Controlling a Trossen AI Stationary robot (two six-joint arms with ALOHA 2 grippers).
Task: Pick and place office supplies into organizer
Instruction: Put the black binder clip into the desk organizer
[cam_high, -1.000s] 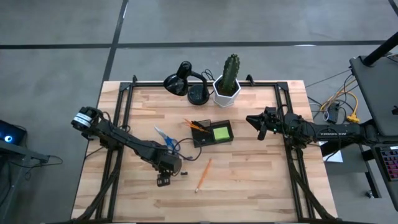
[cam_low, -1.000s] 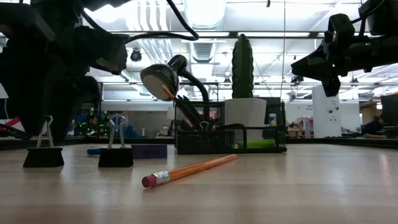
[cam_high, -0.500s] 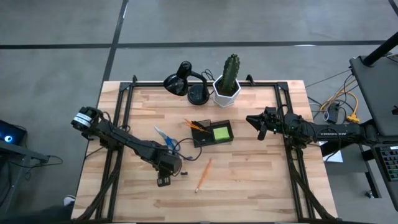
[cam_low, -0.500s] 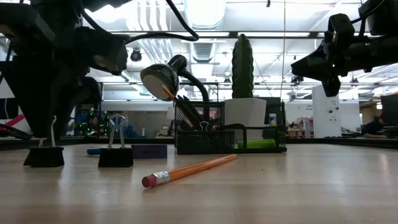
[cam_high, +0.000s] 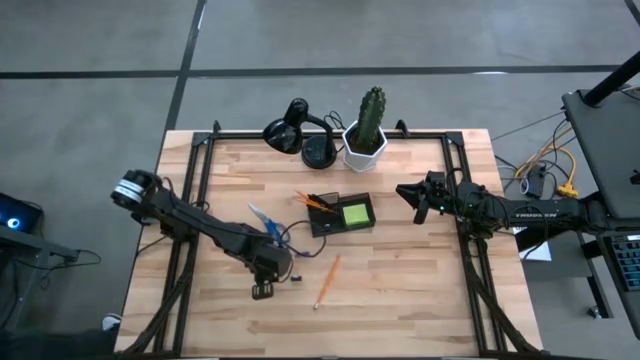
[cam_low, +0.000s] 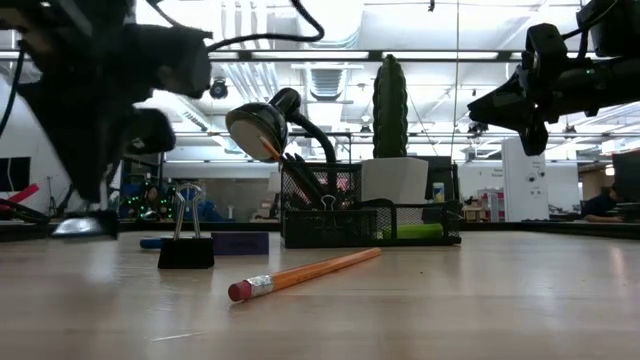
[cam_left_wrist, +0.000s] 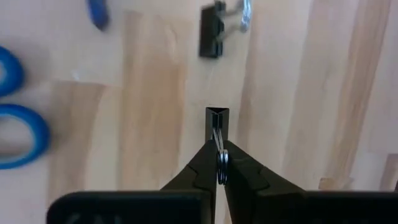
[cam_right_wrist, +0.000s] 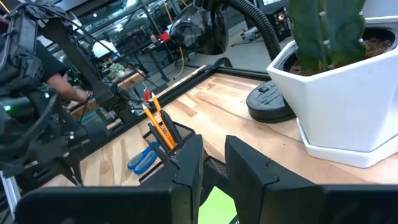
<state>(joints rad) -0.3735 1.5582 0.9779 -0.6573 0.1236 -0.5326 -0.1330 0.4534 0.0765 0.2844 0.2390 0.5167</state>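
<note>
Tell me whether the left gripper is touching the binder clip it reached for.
Touching. In the left wrist view the left gripper is shut on the wire handles of the binder clip, with no gap visible.

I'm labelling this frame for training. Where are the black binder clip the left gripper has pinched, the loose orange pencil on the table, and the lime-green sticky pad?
Black binder clip (cam_left_wrist: 217, 116): left wrist view, on its black body.
Loose orange pencil (cam_low: 305, 272): low view, mid-shaft.
Lime-green sticky pad (cam_high: 356, 213): high view, centre of its top sheet.
</note>
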